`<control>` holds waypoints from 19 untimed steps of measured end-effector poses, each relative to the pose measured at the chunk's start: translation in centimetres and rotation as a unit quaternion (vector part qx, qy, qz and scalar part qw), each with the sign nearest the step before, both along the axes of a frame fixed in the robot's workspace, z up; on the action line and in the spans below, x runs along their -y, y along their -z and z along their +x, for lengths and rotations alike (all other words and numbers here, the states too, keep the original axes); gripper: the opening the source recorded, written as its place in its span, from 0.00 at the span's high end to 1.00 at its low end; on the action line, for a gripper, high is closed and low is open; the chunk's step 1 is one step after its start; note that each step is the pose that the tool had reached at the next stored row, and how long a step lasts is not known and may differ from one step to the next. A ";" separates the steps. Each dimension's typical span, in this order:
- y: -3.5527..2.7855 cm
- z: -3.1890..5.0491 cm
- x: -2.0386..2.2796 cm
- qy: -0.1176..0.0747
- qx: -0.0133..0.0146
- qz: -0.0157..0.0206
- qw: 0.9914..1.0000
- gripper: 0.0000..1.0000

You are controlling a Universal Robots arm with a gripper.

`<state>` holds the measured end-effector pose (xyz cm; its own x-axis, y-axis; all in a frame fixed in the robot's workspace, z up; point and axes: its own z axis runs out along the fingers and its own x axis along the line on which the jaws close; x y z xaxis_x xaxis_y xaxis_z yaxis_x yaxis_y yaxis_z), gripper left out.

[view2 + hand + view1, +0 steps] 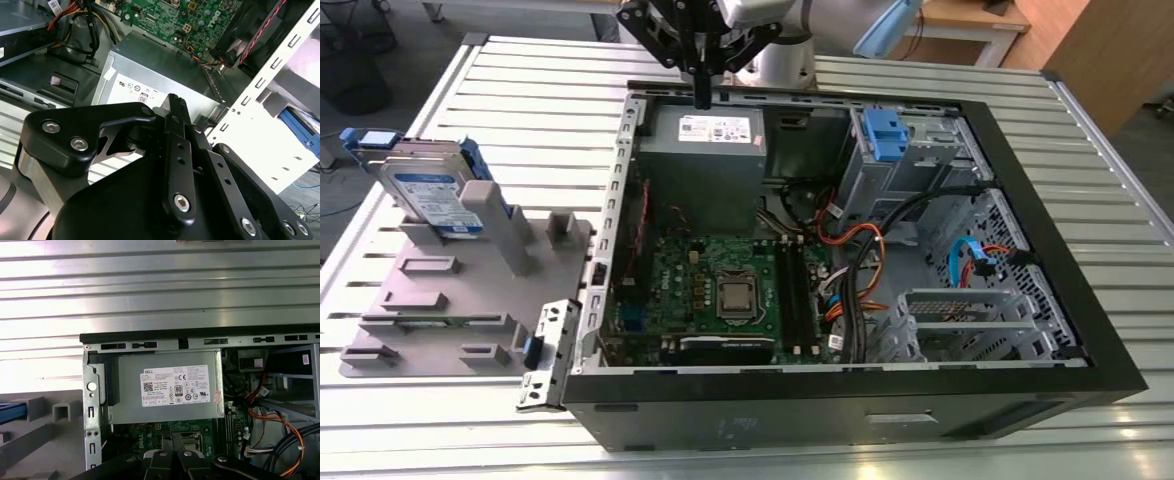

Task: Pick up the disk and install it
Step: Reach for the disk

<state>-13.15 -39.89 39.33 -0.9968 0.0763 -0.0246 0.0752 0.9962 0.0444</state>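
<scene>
- Closed on nothing at the gripper: in the second wrist view, fingers pressed together with nothing between them.
- Hanging above the far rim of the open computer case, just over the grey power-supply box, seen in both wrist views.
- Well apart from it, on the exterior view's left: the disk, leaning upright in a grey fixture on the slatted table, blue rails showing, untouched.
- Inside the case, near right: a metal drive cage, apparently empty; impossible to say whether that is the intended slot.
- Judging from this: nothing picked up, nothing installed, the whole task left to do.
</scene>
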 end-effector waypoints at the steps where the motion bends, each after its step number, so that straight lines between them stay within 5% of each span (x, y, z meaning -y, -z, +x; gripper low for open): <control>1: 0.00 -0.04 0.00 0.000 0.000 0.000 1.000 0.89; 19: 0.00 -1.12 0.00 0.000 0.000 0.000 1.000 0.89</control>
<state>-14.27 -39.89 39.33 -0.9968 0.0762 -0.0246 0.0751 0.9962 0.0443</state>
